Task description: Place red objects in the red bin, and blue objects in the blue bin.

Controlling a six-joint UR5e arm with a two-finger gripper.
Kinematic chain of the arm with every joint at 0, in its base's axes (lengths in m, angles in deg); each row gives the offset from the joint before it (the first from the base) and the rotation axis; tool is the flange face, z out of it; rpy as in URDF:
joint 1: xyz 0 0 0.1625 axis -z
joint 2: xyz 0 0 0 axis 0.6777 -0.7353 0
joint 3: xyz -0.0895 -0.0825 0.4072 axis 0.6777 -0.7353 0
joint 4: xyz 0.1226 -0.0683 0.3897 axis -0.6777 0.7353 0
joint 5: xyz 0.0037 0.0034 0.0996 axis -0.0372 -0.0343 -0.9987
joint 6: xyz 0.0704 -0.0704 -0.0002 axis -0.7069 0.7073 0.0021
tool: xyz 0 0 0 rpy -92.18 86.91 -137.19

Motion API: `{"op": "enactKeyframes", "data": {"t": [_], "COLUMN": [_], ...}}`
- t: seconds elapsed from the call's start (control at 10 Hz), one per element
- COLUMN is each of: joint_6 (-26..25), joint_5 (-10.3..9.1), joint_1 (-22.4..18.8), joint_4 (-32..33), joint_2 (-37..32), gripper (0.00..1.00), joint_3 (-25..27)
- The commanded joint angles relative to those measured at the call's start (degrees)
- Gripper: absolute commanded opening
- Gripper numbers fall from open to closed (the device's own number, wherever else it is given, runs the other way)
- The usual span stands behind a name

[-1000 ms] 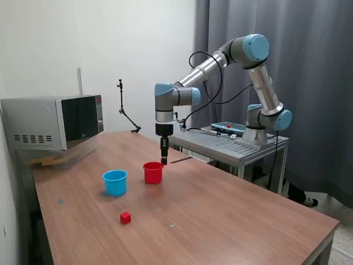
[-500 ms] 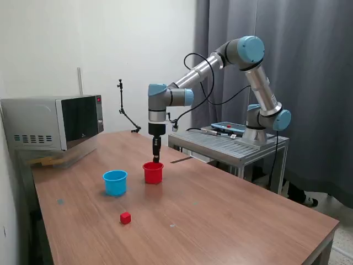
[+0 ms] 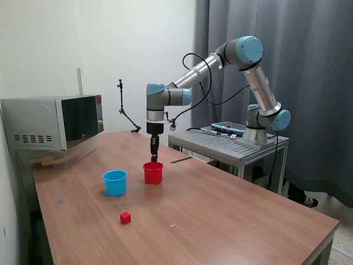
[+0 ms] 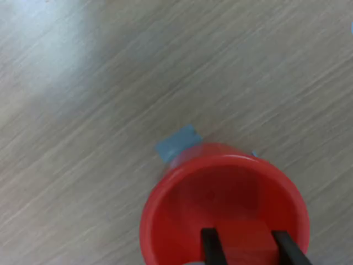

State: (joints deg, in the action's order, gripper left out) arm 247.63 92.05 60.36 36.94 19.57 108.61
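Grey curtains and a pale wall back your scene, with a long wooden table (image 3: 220, 210) filling the foreground. You have a microwave (image 3: 52, 121) at the exterior view's left end of the table, and a metal stand (image 3: 231, 144) behind the table carries the arm's base.

Your arm reaches over the table and points the gripper (image 3: 154, 159) straight down, its tips just above the rim of the red cup (image 3: 153, 173). In the wrist view the two dark fingers (image 4: 209, 247) stand apart over the cup's mouth, with the red inside of the cup (image 4: 223, 207) showing between them; nothing is held there, so your pincer is open and empty. You cannot make out whether a cube lies inside the cup, since red on red blurs together.

Just beside the red cup, toward the exterior view's left, stands the light blue cup (image 3: 115, 182), upright and not touching it. One red cube (image 3: 126, 217) sits alone on the wood nearer the camera, well apart from both cups.

You also see a small blue patch (image 4: 177, 142) on the tabletop touching the red cup's base in the wrist view; what it is cannot be told.
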Motion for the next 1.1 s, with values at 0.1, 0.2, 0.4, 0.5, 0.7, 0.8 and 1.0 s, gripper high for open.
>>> {"op": "enactKeyframes", "data": {"t": [0.1,0.2,0.4,0.5,0.7,0.8,1.0], "joint_6": [0.03,0.03,0.03,0.03,0.03,0.03,0.03], "joint_5": [0.01,0.10,0.01,0.10,0.10,0.10,-0.16], "joint_1": [-0.02,-0.11,-0.11,-0.11,-0.20,-0.29,-0.81], "joint_4": [-0.02,-0.02,-0.02,-0.02,-0.02,-0.02,-0.02], "joint_2": [0.00,0.00,0.00,0.00,0.00,0.00,-0.26], "gripper": [0.00,0.00,1.00,1.00,1.00,1.00,1.00], "joint_3": [0.31,0.32,0.23,0.31,0.23,0.23,-0.21]}}
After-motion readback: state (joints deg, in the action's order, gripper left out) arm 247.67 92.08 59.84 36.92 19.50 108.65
